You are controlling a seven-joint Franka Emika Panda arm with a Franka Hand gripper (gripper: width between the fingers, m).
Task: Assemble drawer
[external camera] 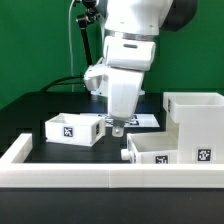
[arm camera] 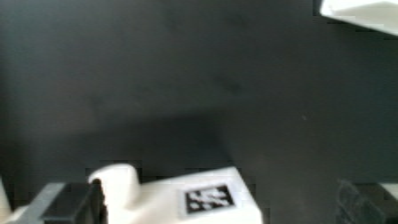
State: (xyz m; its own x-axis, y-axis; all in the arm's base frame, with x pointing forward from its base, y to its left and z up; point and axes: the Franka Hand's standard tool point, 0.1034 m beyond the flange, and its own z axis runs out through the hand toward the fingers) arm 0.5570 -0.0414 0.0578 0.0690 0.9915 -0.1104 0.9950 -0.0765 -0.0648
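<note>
Green backdrop (external camera: 30,40) closes the scene behind a black counter (external camera: 30,105). A low white rail (external camera: 60,172) edges the near side and is cut off by the left and right frame edges.

Left of centre in the exterior view stands one small tray (external camera: 75,128) of the drawer, open-topped, with its tag facing the camera. Just beside its right wall the pincer (external camera: 117,124) hangs low over the counter; contact with the tray cannot be confirmed. The arm (external camera: 130,50) hides part of the marker board (external camera: 147,120) behind it.

At lower right a second tray (external camera: 158,150), also tagged, stands in front of the tall housing (external camera: 200,120). Whether the two touch cannot be told. The right frame edge cuts off the housing.

The wrist view is blurred. Dark fingers (arm camera: 63,203) show at opposite sides, well apart, with nothing clamped. The second tray's tagged corner appears between them. A white fragment (arm camera: 365,8) at the picture's edge is unidentifiable.
</note>
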